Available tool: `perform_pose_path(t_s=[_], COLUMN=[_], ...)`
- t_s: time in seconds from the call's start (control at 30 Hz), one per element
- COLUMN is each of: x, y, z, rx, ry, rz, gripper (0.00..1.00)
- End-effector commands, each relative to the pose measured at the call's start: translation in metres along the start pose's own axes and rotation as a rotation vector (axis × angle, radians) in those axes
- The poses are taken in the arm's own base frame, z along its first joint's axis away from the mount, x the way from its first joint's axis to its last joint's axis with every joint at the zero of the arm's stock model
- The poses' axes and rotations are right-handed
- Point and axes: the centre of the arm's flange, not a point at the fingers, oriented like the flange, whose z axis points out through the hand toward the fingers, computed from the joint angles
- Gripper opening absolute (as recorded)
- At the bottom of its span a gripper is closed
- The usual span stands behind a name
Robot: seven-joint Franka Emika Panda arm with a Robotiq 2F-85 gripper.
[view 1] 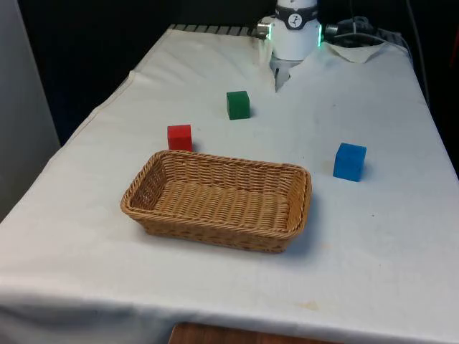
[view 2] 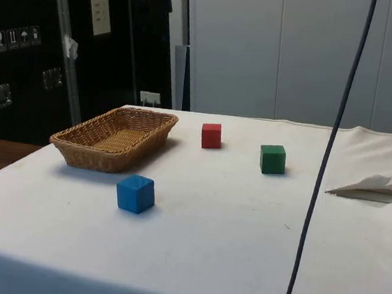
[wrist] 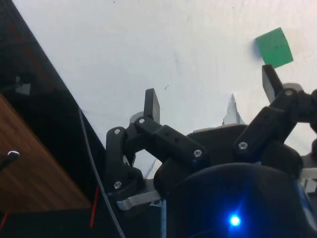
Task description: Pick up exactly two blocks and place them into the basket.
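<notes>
While the arm sits at the far end of the desk (view 1: 373,236), the front view puts the green block (view 1: 238,104) closest to the tool (view 1: 280,77), just forward of it and toward the front view's left. The red block (view 1: 180,137) lies further that way, just beside the far rim of the basket (view 1: 136,195) with a small gap. The blue block (view 1: 349,161) stands alone toward the front view's right, near the basket's short end. The basket is an oblong of woven tan wicker with nothing in it, its long axis running across the view. All three blocks look like smooth, matte cubes on a soft white cloth.

From the side view, the basket, red block and green block line up along the far part of the desk, well apart from each other, with the blue block nearer the camera.

Seen from the wrist, the tool (wrist: 210,96) has its black fingers (wrist: 151,104) spread wide with nothing between them, and the green block sits just beyond one fingertip. Judging from this, green is the natural first pick, needing only a short reach outward and down.
</notes>
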Motion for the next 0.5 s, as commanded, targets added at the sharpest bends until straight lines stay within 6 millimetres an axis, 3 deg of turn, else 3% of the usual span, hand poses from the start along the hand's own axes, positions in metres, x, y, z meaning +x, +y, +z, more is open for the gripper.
perform_pose_path(t_s=[0.0, 0.47], x=[0.0, 0.008], y=[-0.002, -0.006], z=[0.001, 0.018], rx=[-0.003, -0.021], ry=[0.005, 0.05], rz=[0.0, 0.067], gripper=[1.0, 1.0])
